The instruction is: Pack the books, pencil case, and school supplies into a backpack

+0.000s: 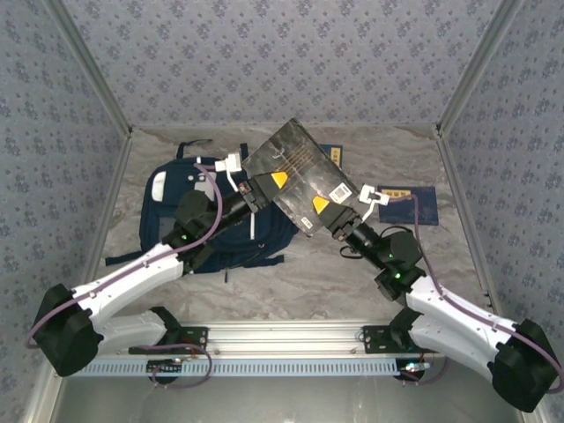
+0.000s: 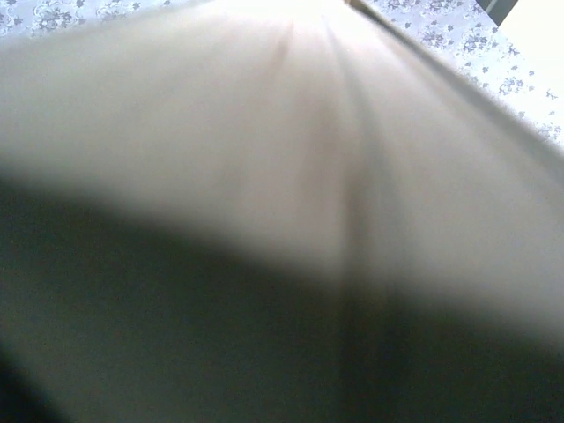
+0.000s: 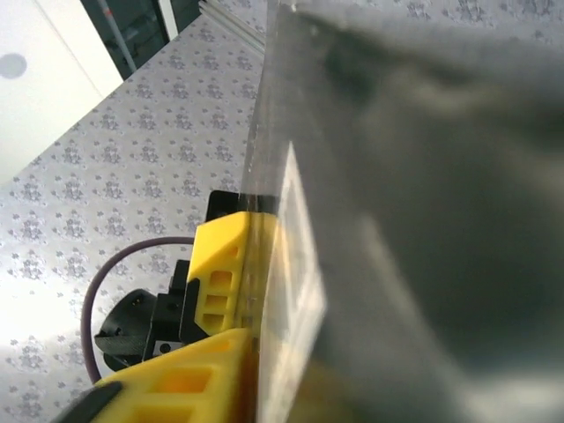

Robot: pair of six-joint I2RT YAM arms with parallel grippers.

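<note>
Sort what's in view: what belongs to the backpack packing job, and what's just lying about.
Job: backpack; black book, gripped by left gripper and right gripper; navy book at right; navy book behind the black one.
Not part of it: mounting rail; patterned backdrop.

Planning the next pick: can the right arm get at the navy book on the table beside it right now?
Probably not yet: the right fingers grip the black book, shared with the left fingers. The navy book itself lies free nearby.
</note>
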